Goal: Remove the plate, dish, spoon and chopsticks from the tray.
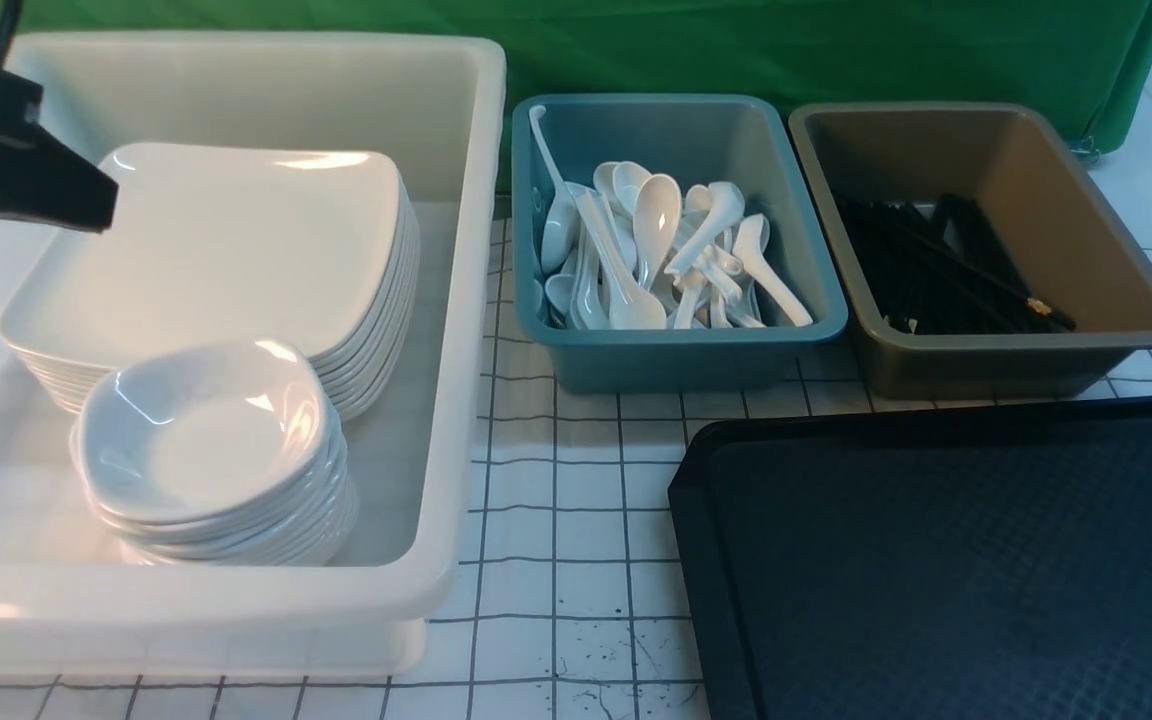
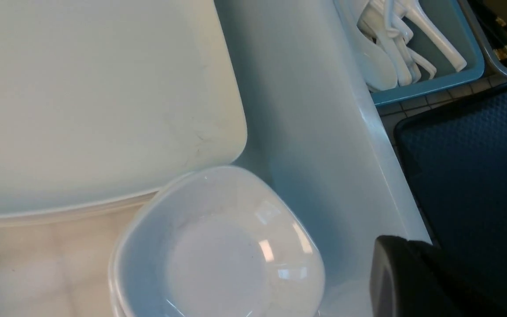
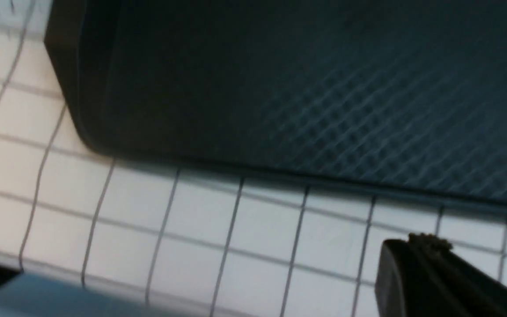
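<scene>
Green cloth hangs behind the bench [image 1: 576, 520], which is white with a dark grid of lines. On it I count three bins and one tray. At my left sits a big white tub [image 1: 456, 330] holding two stacks: the top plate [image 1: 226, 240] lies flat on a pile of square plates toward the back, and the top dish [image 1: 201, 430] crowns a lower pile of small dishes just in front of it, the two piles touching or nearly so. I can't count the layers surely; the rims blur together.

Right of the tub, the teal bin [image 1: 676, 350] holds a heap of white spoons, far more than I can number. One spoon [image 1: 658, 222] near the middle stands out, long axis running front to back, bowl toward the rear. The brown bin [image 1: 996, 350] beside it holds black chopsticks [image 1: 946, 270], lying mostly slantwise, from back-left to front-right.

The black tray [image 1: 946, 560] lies at front right, bare, long side across the bench.

My left claw [image 1: 86, 200] hovers over the tub beside the plates, pinched closed and empty. My right claw [image 3: 416, 273] hangs over the bench just off the tray's edge, closed too, holding nothing.
</scene>
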Action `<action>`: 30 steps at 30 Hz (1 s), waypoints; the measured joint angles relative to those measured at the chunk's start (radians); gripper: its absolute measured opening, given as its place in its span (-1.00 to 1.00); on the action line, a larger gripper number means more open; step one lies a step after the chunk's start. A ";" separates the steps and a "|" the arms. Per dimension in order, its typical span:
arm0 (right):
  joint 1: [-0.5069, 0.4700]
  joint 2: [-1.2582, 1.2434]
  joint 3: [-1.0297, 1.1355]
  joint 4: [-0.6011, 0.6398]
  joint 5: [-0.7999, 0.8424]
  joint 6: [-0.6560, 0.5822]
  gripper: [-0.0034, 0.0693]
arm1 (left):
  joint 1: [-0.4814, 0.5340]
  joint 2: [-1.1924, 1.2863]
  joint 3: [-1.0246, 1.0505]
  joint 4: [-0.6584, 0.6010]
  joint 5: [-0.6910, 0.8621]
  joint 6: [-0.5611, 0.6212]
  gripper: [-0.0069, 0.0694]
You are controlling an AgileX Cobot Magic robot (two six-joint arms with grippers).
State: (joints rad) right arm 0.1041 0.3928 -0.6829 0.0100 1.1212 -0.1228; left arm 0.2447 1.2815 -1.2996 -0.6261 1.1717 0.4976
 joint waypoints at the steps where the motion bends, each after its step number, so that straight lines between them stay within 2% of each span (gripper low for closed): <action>1: 0.000 -0.116 0.001 0.005 -0.047 0.002 -0.82 | 0.000 0.000 0.000 0.000 -0.001 0.001 -0.83; 5: 0.000 -0.287 0.030 0.011 -0.206 0.014 -0.82 | 0.000 0.000 0.000 0.000 -0.004 0.002 -0.83; 7: 0.000 -0.383 0.104 0.012 -0.389 0.028 -0.82 | 0.000 -0.001 0.001 0.006 -0.017 0.005 -0.83; 13: 0.003 -0.270 0.238 0.010 -0.682 0.036 -0.82 | 0.000 -0.002 0.001 0.031 -0.040 0.009 -0.83; 20: 0.010 -0.116 0.253 0.012 -0.782 0.038 -0.80 | 0.000 -0.002 0.001 0.031 -0.040 0.016 -0.83; 30: 0.010 -0.022 0.253 0.012 -0.785 0.040 -0.77 | 0.000 -0.002 0.001 0.031 -0.040 0.017 -0.83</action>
State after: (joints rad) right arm 0.1145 0.3709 -0.4303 0.0217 0.3365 -0.0825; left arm 0.2447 1.2800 -1.2985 -0.5952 1.1315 0.5146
